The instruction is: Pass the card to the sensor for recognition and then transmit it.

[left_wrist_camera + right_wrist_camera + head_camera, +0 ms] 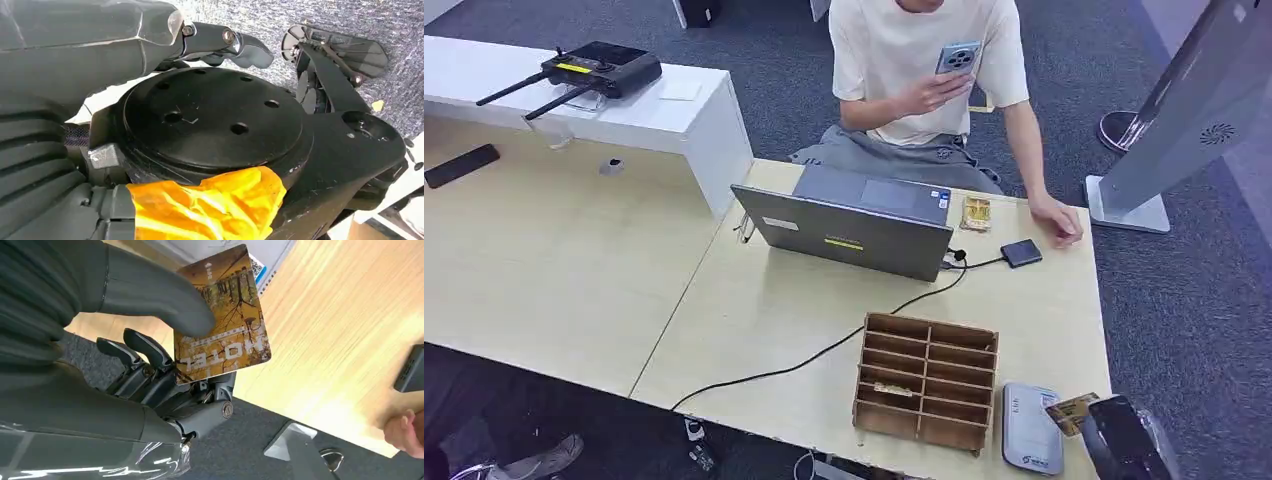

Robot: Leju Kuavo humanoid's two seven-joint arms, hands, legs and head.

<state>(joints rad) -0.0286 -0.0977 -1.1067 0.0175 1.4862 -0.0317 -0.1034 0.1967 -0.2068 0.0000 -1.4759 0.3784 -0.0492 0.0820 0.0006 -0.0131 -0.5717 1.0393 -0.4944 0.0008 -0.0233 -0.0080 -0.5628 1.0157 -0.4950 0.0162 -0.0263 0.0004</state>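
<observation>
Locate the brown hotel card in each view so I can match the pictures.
Head view: the card sits at the table's near right corner, held by the right hand, beside the white reader.
Left wrist view: the card is not in it.
Right wrist view: the card is pinched under the thumb, above the table.
Shared landmark: the small black box near the person's hand.
</observation>
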